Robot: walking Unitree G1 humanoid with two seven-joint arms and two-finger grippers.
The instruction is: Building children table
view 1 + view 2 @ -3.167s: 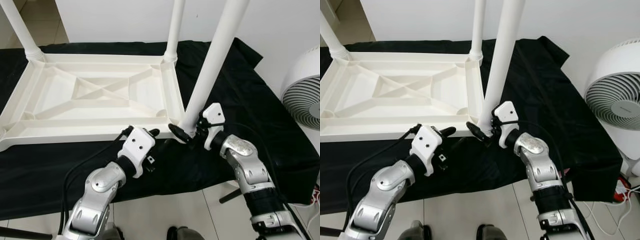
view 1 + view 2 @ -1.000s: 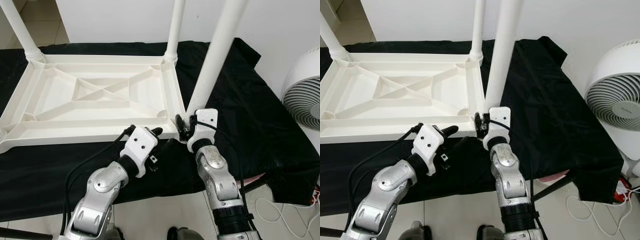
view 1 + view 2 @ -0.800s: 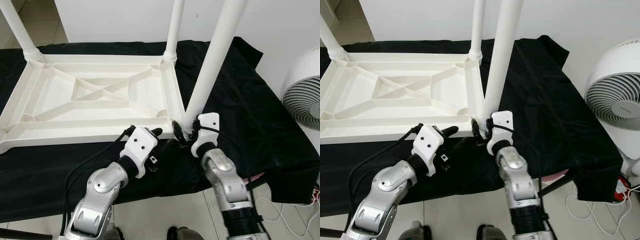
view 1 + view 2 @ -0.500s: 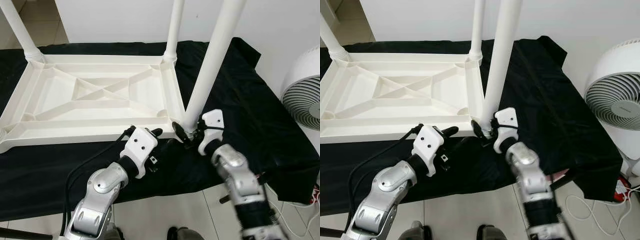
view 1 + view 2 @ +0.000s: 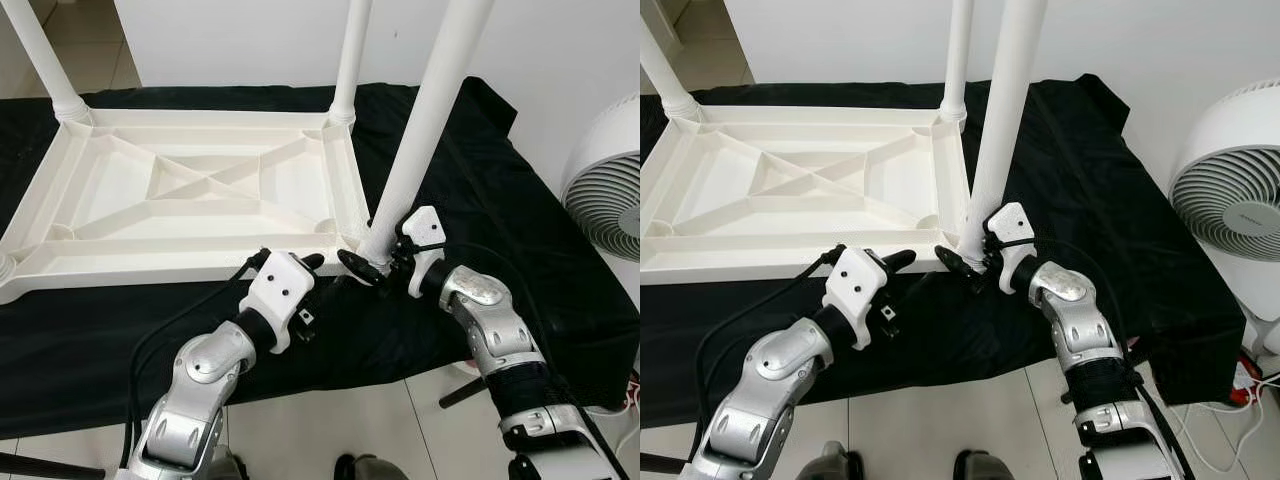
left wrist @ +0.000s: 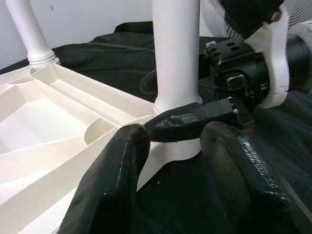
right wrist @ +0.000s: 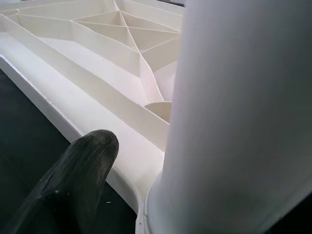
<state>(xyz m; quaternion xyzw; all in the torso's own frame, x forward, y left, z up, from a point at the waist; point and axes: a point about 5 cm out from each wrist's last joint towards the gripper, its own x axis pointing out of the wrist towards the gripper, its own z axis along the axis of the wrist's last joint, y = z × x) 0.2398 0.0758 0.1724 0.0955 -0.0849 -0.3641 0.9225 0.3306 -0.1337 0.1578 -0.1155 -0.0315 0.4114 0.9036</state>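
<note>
Right gripper (image 5: 372,268) open around table leg (image 5: 425,120)

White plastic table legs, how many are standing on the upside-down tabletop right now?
3: one white plastic table leg at the far left corner, one at the far right corner, one at the near right corner with the right gripper at its base. The near left corner is cut off.

both silver arms reach forward, elbows bent, wrists converging toward the middle. the left gripper (image 5: 308,268) points to about 1 o'clock, its two black fingers (image 6: 122,170) spread apart. the right gripper (image 5: 372,262) angles in toward 10 o'clock, one finger (image 7: 80,165) pointing toward the left gripper, fingers open round the white leg (image 5: 425,120) at its base.
</note>
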